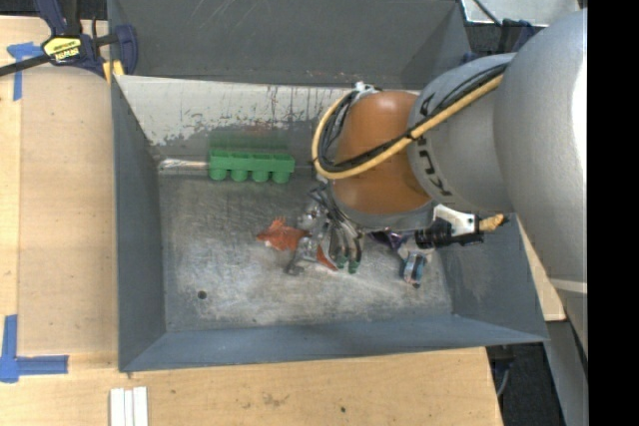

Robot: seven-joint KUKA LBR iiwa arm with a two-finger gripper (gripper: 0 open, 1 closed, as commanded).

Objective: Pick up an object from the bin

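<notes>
Small orange-red piece (281, 234), flat and crumpled-looking, is lying about mid-floor of the bin (138, 244), slightly toward the near wall. The gripper (324, 250) is sitting low, right beside that piece on its right, touching it or nearly so; contact cannot be judged. The gripper is tangled in with red, green and grey bits, so I cannot tell whether it is spread or pressed together, or whether anything is pinched in it. Directly above it the wrist's orange cover (371, 160) is bulging out, rounded, with a yellow cable (439, 118) looping over its top and down its left side. Behind that the thick grey arm (544, 145) is coming in from the right over the bin's right wall and pointing the wrist steeply down at the floor. A small blue-and-white piece (413, 266) is lying under the wrist, right of the gripper. A green block (251, 165) with four rounded bumps along its near edge is resting against the foot of the far wall, well apart from the gripper.
</notes>
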